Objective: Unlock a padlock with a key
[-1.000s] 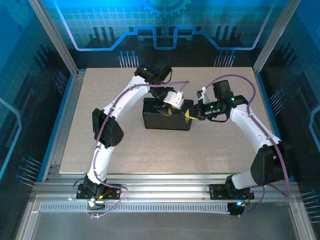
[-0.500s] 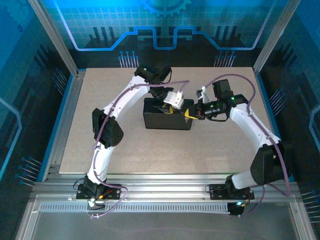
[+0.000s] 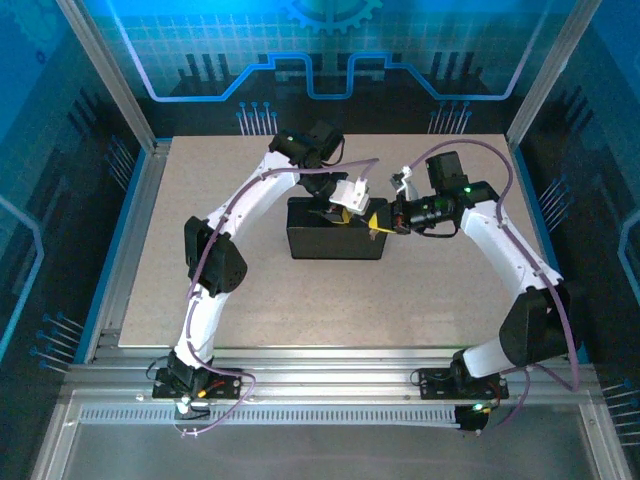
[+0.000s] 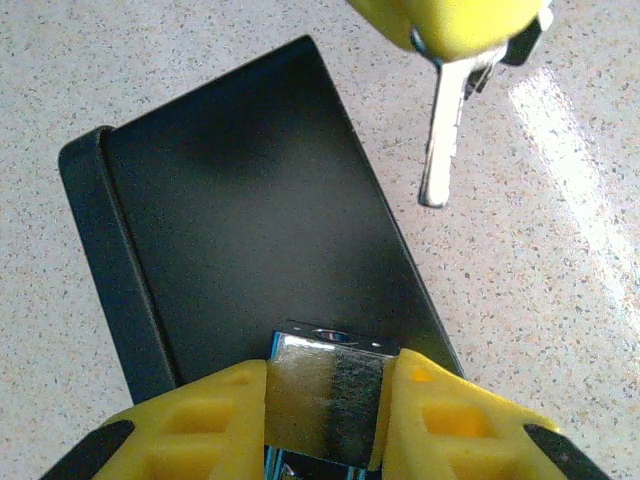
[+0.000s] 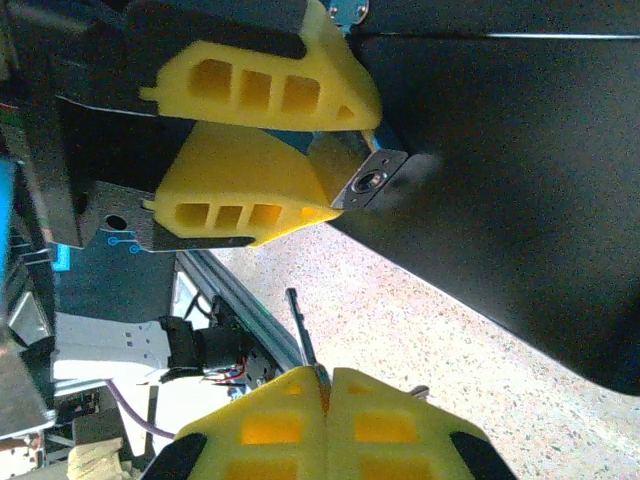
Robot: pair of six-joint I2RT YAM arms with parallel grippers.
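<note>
Holding padlock point(image 4: 330, 388) pinched in L gripper point(image 4: 328, 405) over box point(image 4: 250, 230), mid-table; R gripper point(image 5: 322, 378) pressed on key point(image 5: 298, 325). Rec: align blade w/ keyhole, insert slowly, keep padlock steady.

We can read no lettering, number, brand or sign on the padlock point(image 4: 325, 395), the key point(image 4: 445, 130), or the black box point(image 4: 250, 230).
</note>
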